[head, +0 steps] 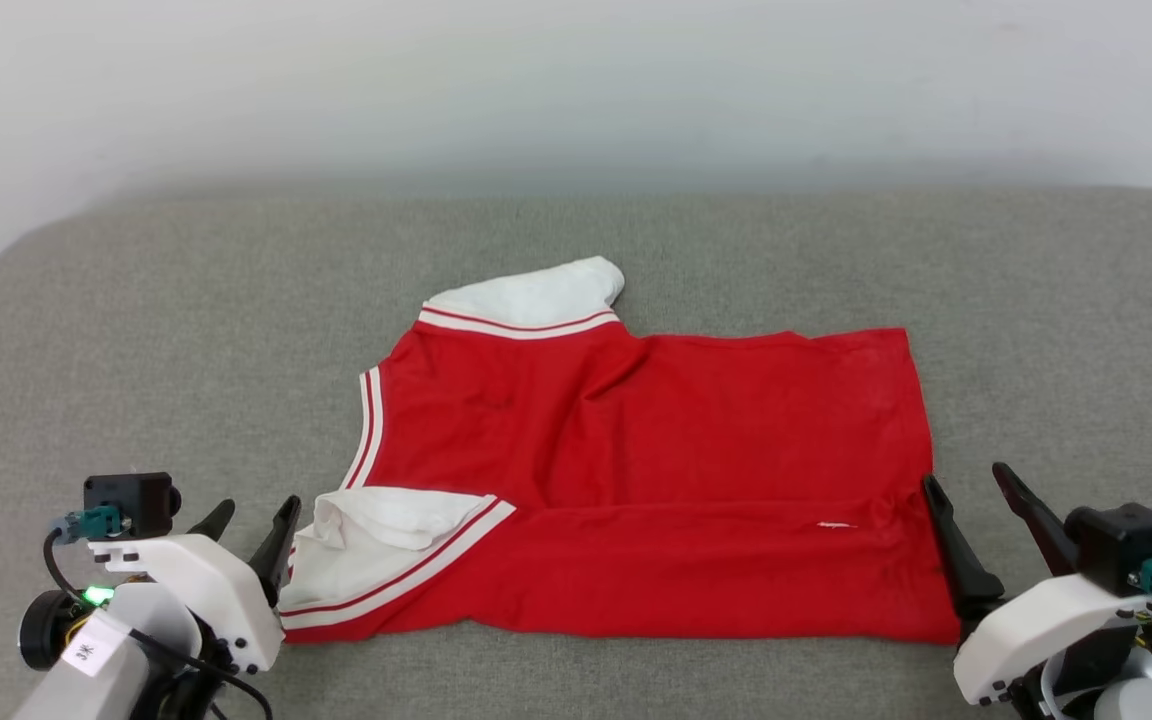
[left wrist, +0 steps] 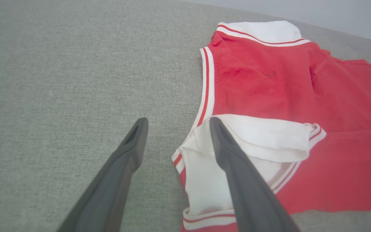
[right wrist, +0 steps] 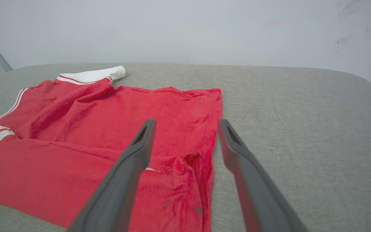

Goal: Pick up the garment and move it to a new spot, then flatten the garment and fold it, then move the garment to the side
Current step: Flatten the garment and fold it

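The garment [head: 636, 460], a red jersey with white sleeves and striped trim, lies spread on the grey cushion with its near long edge folded over toward the middle. My left gripper [head: 254, 513] stands open at the garment's left end, beside the near white sleeve [left wrist: 253, 138]; one finger overlaps that sleeve in the left wrist view, the left gripper [left wrist: 175, 124] holding nothing. My right gripper [head: 964, 478] is open at the right hem. In the right wrist view the right gripper [right wrist: 187, 124] straddles the folded hem corner [right wrist: 195, 161] of the garment [right wrist: 108, 129], gripping nothing.
The grey fabric cushion [head: 136, 330] spreads around the garment, with open surface to the left, right and behind. A pale wall [head: 576, 90] rises along the cushion's far edge. The cushion's rounded corners curve away at far left and far right.
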Controlling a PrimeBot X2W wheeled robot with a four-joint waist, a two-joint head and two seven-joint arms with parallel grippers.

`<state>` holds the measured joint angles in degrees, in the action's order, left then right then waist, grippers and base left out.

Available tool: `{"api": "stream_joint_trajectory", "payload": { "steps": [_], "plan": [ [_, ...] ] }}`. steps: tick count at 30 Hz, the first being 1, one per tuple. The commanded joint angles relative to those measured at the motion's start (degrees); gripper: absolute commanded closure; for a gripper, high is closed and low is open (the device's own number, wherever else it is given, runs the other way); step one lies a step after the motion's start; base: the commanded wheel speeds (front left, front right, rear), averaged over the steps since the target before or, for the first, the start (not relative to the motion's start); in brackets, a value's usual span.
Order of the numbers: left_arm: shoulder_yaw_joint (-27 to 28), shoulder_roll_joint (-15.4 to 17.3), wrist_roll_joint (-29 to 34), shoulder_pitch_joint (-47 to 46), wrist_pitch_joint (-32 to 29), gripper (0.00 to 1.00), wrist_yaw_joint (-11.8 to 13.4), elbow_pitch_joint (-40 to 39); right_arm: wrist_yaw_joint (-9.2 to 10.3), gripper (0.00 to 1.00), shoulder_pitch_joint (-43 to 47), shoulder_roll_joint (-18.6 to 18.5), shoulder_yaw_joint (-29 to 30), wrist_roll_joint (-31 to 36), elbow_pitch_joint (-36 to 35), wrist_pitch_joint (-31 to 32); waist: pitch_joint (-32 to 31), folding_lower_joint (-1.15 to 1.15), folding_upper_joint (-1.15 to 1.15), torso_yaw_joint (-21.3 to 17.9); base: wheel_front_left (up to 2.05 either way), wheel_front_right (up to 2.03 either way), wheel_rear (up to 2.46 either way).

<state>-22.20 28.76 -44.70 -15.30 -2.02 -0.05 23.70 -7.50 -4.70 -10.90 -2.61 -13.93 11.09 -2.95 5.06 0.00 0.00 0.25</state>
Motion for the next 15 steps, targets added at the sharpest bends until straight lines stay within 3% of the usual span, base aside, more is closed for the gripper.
{"api": "stream_joint_trajectory", "payload": {
  "steps": [1,8,15],
  "plan": [
    [-0.3,1.0,-0.4,0.7,-1.6,0.0,-0.3,-0.7,0.02,0.0,1.2,0.6,0.7,0.8,-0.8,0.2,-1.9,0.0,0.0,-0.4,0.0,0.0,0.0],
    [0.0,6.9,-5.8,1.3,-17.3,0.0,0.4,-7.3,0.02,0.0,5.2,3.3,3.4,2.1,-5.2,1.7,-3.8,0.0,0.0,-0.8,0.0,0.0,0.0],
    [1.2,11.7,-12.5,2.1,-33.2,0.0,5.0,-13.7,0.02,0.0,6.5,5.2,4.2,2.3,-8.8,3.1,-1.7,0.0,0.0,-2.2,0.0,0.0,0.0]
  ]
}}
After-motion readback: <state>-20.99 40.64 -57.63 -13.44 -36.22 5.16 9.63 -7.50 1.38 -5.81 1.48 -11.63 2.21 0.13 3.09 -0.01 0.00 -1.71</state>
